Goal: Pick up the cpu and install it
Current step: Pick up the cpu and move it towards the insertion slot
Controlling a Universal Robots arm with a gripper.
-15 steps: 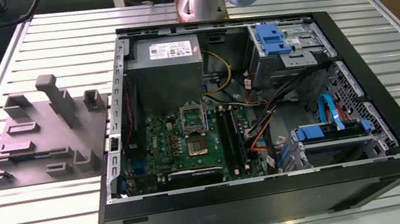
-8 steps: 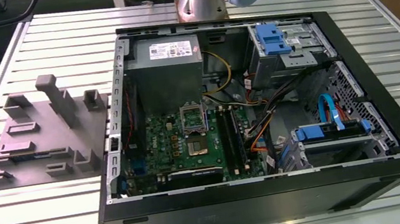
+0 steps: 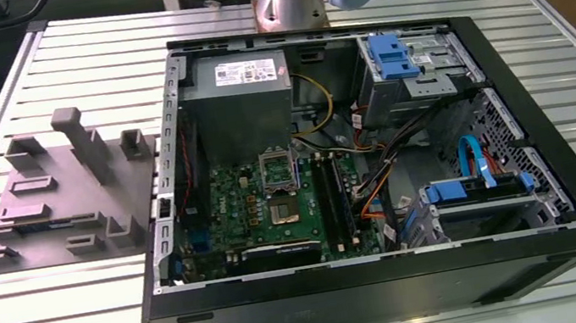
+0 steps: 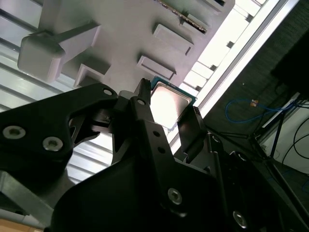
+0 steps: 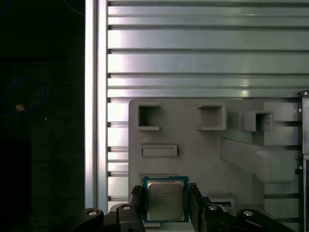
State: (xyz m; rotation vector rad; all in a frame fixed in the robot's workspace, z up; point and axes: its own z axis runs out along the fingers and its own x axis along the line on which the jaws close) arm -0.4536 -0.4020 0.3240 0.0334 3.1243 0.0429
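Cpu (image 5: 165, 201) is clamped in my pincer (image 5: 165, 205), silver top facing both wrist views with a thin green edge around it. My two black fingers (image 5: 136, 203) press on opposite sides of the cpu, so the pincer is closed on it and nothing else. Beyond the pincer, behind the cpu, lies the grey fixture (image 5: 193, 162) with its shallow pockets and upright blocks. The fixture rests on the ribbed metal counter (image 5: 203, 63), whose slats run on past the pincer. In the exterior view the same fixture stands on the counter just beside an open computer case (image 3: 399, 290), on the exterior view's left of it, with a green motherboard (image 3: 262, 217) lying flat inside.
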